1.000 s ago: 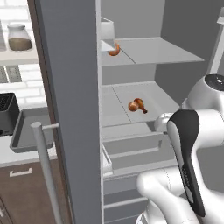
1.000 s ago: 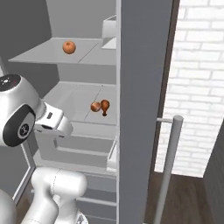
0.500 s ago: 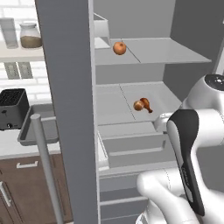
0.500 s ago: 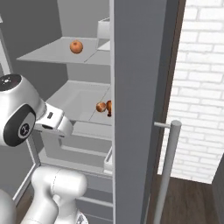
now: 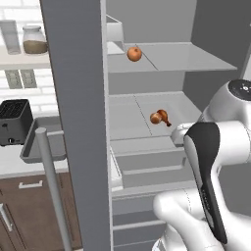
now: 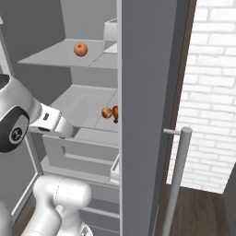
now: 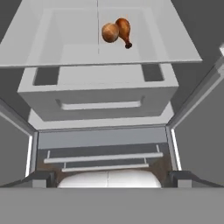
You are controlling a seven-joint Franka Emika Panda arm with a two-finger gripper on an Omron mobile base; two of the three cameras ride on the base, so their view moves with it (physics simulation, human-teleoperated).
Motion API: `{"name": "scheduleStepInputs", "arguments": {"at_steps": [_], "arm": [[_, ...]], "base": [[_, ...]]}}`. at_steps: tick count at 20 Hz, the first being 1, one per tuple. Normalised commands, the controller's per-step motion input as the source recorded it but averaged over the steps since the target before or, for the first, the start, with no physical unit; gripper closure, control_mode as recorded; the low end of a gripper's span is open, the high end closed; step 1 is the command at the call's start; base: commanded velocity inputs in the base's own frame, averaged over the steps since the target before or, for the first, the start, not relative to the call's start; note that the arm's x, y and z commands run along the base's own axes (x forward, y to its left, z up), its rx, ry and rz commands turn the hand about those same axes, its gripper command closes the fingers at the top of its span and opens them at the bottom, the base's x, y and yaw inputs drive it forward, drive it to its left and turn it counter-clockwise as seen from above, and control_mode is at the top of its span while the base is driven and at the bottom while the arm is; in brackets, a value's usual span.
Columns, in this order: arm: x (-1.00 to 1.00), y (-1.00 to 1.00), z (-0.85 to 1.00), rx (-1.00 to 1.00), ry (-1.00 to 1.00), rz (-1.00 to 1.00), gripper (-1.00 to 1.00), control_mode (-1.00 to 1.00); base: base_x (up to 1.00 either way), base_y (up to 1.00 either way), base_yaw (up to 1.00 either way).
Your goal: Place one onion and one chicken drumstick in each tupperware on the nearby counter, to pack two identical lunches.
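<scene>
Chicken drumstick [image 7: 123, 29] sits on the fridge's middle shelf [image 7: 52, 48], touching a second brown, rounder item [image 7: 110, 32] – from the hand view that one is an onion. Gripper [image 7: 109, 179] is fully open, holding nothing; its two dark fingertips [image 7: 38, 178] sit wide apart at the bottom of the hand view, well short of the shelf and pointed at the drawer [image 7: 99, 95] below it.

In the left base view the drumstick pair [image 5: 160, 117] lies mid-shelf, and the arm [image 5: 215, 147] rises in the lower right – the gripper itself is hidden behind the arm's body. In the right base view the pair [image 6: 109, 113] is partly cut off by the edge of the open fridge door [image 6: 147, 92].

Onion [image 5: 134, 53] rests alone on the upper shelf [image 5: 186, 56], near its left side; it also shows in the right base view [image 6: 80, 49]. A white bin on the inside of the open fridge door is cropped by the door edge.

Tupperware [image 5: 41, 142] – one grey tray is on the counter [image 5: 14, 164] just right of the black toaster [image 5: 13, 121], its right side hidden behind the other fridge door [image 5: 81, 108] and crossed by its handle [image 5: 51, 186]. Jars [image 5: 34, 40] stand on the wall shelf above.
</scene>
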Motion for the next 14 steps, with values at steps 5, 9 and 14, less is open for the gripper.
{"name": "scheduleStepInputs", "arguments": {"at_steps": [5, 9, 14], "arm": [[0.00, 0.09, 1.00, -0.14, -0.27, 0.09, -1.00, -1.00], [0.23, 0.00, 0.82, 0.00, -0.10, 0.21, -1.00, -1.00], [0.21, 0.06, 0.87, 0.00, -0.12, 0.15, -1.00, -1.00]], "base": [[0.00, 0.00, 0.00], [0.00, 0.00, 0.00], [0.00, 0.00, 0.00]]}}
